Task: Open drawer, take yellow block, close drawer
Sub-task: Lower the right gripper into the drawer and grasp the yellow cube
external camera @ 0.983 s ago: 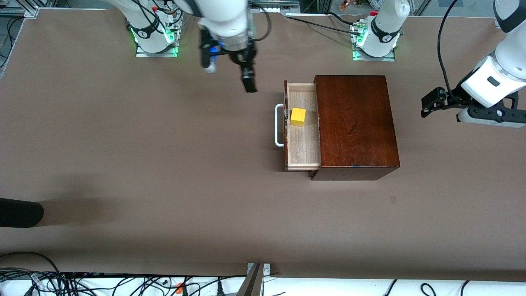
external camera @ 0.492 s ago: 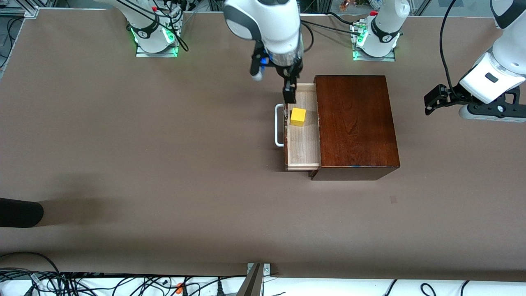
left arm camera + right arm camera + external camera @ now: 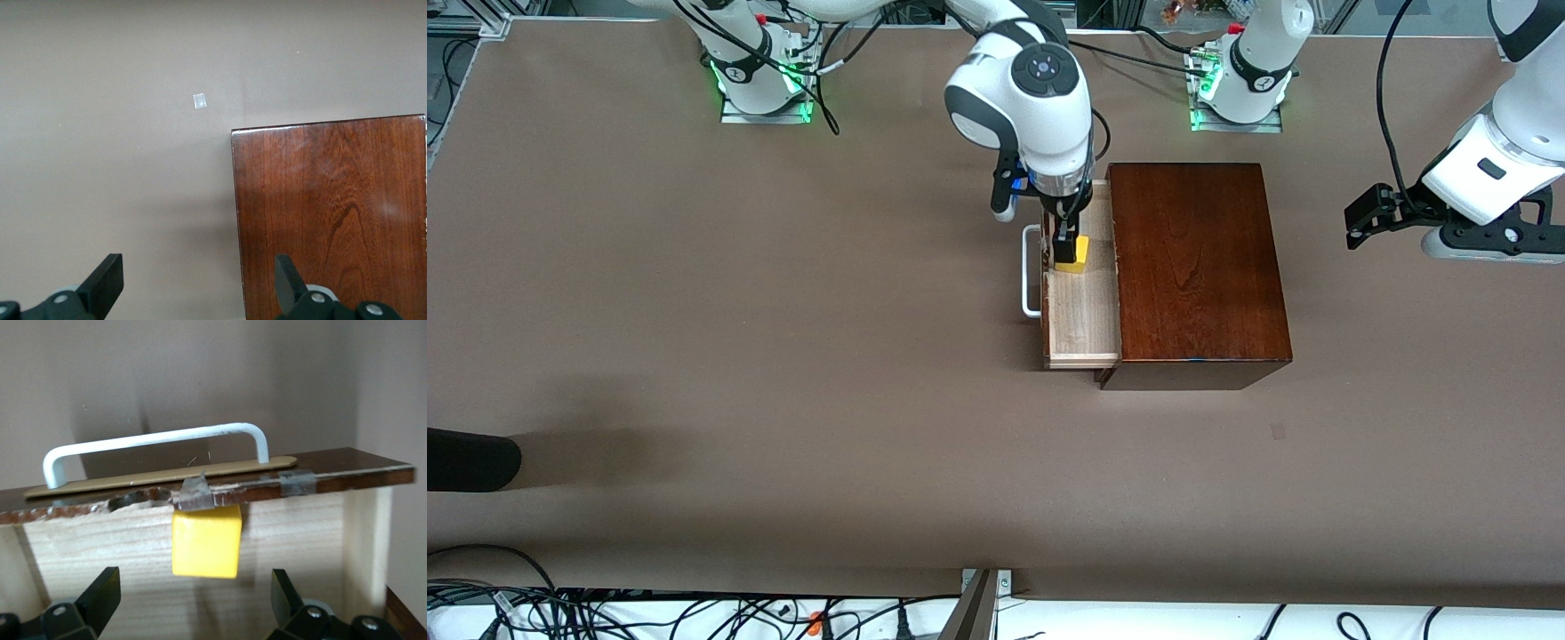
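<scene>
1. Right gripper (image 3: 1065, 242) coming down over the open drawer (image 3: 1085, 311), jaws spread wide; fingers (image 3: 100, 590) straddle the block (image 3: 1079, 253) in the right wrist view, no contact visible, nothing gripped yet.
2. Wrist vertical, approach from above. Likely chosen because the drawer walls and the box overhang leave no room for a side entry.
3. Block sits on the drawer floor, just off the middle toward the robots' bases, just beside the drawer front, apart from the box edge. In the right wrist view, sits centred between the fingers, so alignment looks good.
4. Drawer pulled out only partway from the box (image 3: 1196, 267); enough tray exposed for the gripper to fit. White handle (image 3: 1032, 271) faces the right arm's end of the table, free, untouched.
5. Chipped spot and tape on the drawer front (image 3: 200, 495) just above the block in the right wrist view; no obstruction to the grasp as far as can be judged.
6. Left gripper (image 3: 1360, 222) waits in the air off the box, toward the left arm's end of the table, jaws open, empty; its wrist view looks down on the box top (image 3: 333, 213) and bare table (image 3: 120, 133).
7. Step in hand, by judgement: close on block, lift clear, then push the drawer shut. Risk: finger catching the drawer front on closure.
</scene>
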`<state>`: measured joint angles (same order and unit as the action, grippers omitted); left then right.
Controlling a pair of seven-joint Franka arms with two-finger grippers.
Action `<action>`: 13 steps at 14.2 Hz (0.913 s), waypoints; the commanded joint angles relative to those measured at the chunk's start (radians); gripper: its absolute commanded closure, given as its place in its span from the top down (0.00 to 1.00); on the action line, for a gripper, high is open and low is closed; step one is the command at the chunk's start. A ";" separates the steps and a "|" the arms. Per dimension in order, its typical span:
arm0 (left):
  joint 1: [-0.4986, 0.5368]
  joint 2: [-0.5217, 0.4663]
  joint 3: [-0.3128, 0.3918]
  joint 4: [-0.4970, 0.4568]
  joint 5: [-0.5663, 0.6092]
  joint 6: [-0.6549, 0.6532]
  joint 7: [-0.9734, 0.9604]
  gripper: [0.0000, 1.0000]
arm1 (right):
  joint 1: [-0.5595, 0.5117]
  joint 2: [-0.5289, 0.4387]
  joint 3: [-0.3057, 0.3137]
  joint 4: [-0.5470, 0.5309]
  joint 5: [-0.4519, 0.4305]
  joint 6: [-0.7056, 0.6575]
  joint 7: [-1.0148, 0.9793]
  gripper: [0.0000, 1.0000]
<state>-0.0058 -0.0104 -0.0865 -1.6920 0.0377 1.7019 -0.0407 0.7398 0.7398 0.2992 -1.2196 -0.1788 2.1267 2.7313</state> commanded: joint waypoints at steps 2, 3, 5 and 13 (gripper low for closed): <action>0.010 -0.013 -0.010 0.003 -0.002 -0.018 -0.025 1.00 | 0.053 0.059 -0.051 0.038 -0.031 0.031 0.096 1.00; 0.010 -0.011 -0.010 0.003 -0.002 -0.018 -0.024 1.00 | 0.056 0.068 -0.051 0.038 -0.031 0.035 0.097 1.00; 0.010 -0.011 -0.010 0.003 -0.002 -0.018 -0.022 1.00 | 0.056 0.085 -0.051 0.038 -0.033 0.035 0.096 1.00; 0.010 -0.011 -0.010 0.003 -0.002 -0.018 -0.024 1.00 | 0.052 0.072 -0.046 0.063 -0.033 0.018 0.076 0.01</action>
<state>-0.0057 -0.0104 -0.0867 -1.6920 0.0376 1.7014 -0.0568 0.7780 0.8208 0.2561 -1.1985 -0.1901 2.1758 2.7316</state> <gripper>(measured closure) 0.000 0.445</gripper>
